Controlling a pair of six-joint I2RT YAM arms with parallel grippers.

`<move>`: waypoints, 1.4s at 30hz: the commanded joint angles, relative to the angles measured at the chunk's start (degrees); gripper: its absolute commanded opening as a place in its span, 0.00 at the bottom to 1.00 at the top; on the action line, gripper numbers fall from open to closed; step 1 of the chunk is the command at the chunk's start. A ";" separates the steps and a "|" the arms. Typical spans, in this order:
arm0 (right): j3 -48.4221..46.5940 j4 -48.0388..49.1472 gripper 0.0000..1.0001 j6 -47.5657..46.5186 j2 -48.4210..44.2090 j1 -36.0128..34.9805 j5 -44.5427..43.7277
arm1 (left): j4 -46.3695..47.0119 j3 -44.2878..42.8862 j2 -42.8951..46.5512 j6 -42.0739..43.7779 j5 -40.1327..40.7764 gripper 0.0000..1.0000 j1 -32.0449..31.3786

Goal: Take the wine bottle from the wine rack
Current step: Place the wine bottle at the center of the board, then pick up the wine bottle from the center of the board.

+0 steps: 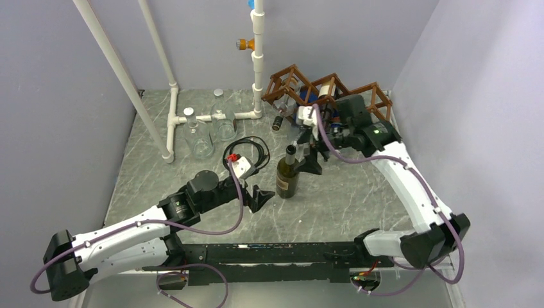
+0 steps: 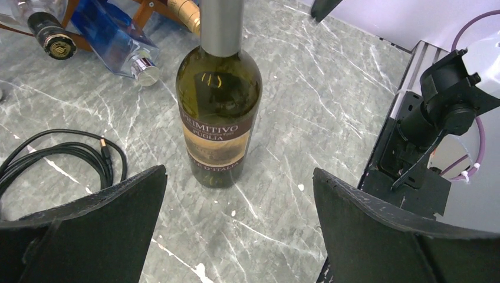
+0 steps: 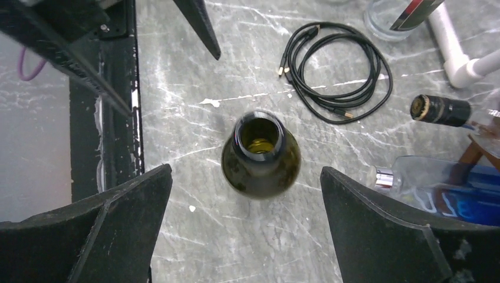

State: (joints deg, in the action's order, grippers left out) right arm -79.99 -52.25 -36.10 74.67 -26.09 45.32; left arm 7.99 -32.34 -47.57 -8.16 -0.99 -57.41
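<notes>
The wine bottle [image 1: 287,174] stands upright on the grey marble table, dark green with a brown label [image 2: 217,138], its mouth uncorked [image 3: 260,131]. The brown wooden wine rack [image 1: 327,90] stands at the back right. My right gripper [image 1: 306,158] hangs open just right of the bottle's neck and above it; in the right wrist view its fingers [image 3: 118,230] spread wide with the bottle below them, untouched. My left gripper [image 1: 261,196] is open well above the table, left of the bottle, which stands a little ahead of its fingers [image 2: 100,230].
A dark bottle [image 1: 278,122] and a blue-tinted glass bottle [image 2: 115,38] poke out of the rack's front. A black cable coil [image 1: 247,151] lies left of the bottle. Glass jars [image 1: 212,131] and white pipes [image 1: 173,115] stand at the back left.
</notes>
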 commanded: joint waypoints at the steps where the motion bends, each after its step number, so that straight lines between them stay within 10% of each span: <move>1: 0.77 -4.59 1.00 -7.44 -6.83 6.59 13.92 | 3.48 -4.55 -1.87 -1.16 -2.41 1.00 0.19; 10: 19.65 8.29 1.00 -3.09 -19.43 23.59 24.54 | 5.47 -10.67 -7.88 7.24 -3.91 1.00 0.37; 22: 25.73 16.92 1.00 5.38 -20.63 27.36 24.52 | 31.82 -9.35 -22.14 10.28 -10.35 0.93 4.68; 42: 26.11 16.90 1.00 4.93 -20.18 27.40 23.76 | 37.03 -14.16 -32.98 7.52 -14.56 0.51 6.22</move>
State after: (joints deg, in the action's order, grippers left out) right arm -53.91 -37.21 -30.81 54.89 1.10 67.83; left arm 40.93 -43.53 -79.40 0.84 -13.28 -51.59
